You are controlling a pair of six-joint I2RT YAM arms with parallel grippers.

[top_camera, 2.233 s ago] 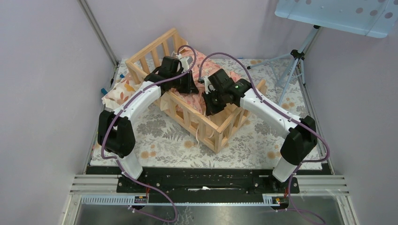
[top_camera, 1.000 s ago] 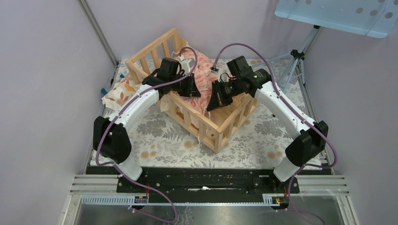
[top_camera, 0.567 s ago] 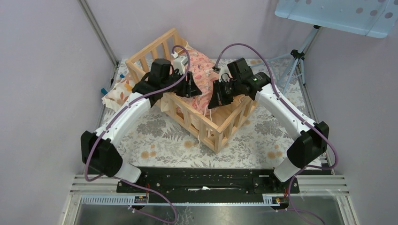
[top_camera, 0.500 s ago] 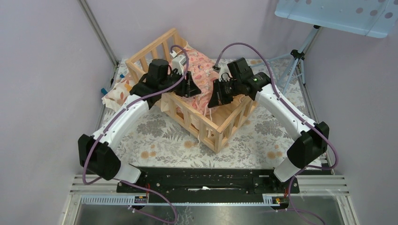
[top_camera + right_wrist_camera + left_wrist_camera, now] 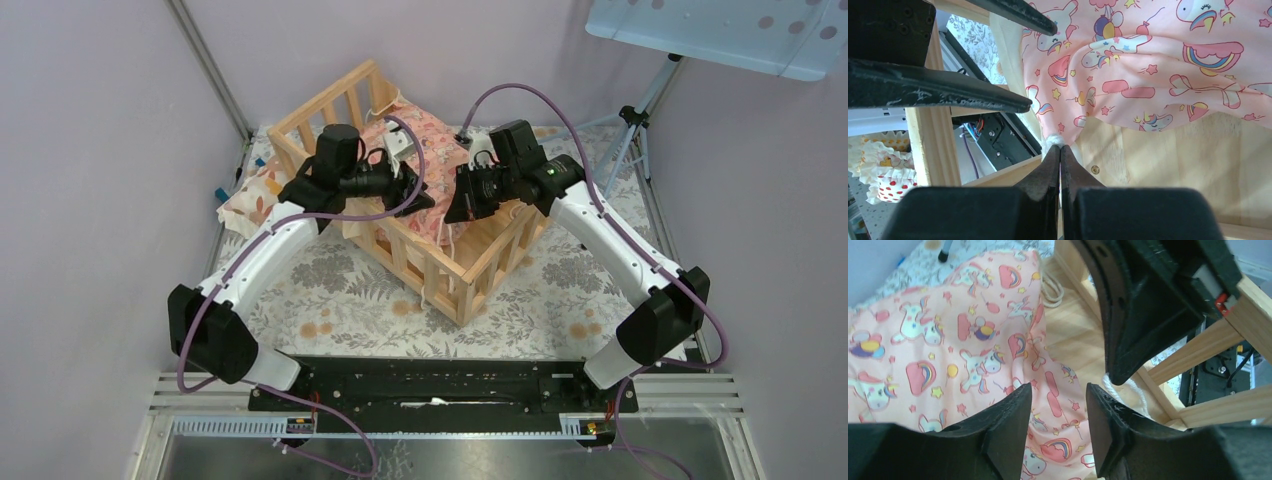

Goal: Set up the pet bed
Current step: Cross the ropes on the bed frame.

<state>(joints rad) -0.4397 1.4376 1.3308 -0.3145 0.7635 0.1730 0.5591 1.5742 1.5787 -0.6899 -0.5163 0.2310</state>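
Overhead, pet bed [image 5: 420, 262]: wooden slatted frame, set at an angle in the middle of the flowered tablecloth [image 5: 350, 290].
Overhead, cushion [image 5: 440, 150]: pink, lying inside the pet bed towards its far side.
Overhead, pillow [image 5: 250, 195]: on the tablecloth, outside the pet bed, by its left rail.
Overhead, left gripper [image 5: 415, 190] and right gripper [image 5: 455, 208]: both over the pet bed, tips near each other.
Left wrist, left gripper [image 5: 1058, 407]: jaws parted, nothing between them; patterned cushion [image 5: 938, 340] beneath, bare planks of the pet bed [image 5: 1078, 340] beside it.
Right wrist, right gripper [image 5: 1060, 155]: jaws pressed together; a white tuft sits at the tips, and I cannot tell whether it is pinched.
Right wrist, cushion [image 5: 1148, 65]: rumpled edge lying over the plank floor of the pet bed [image 5: 1168, 165].
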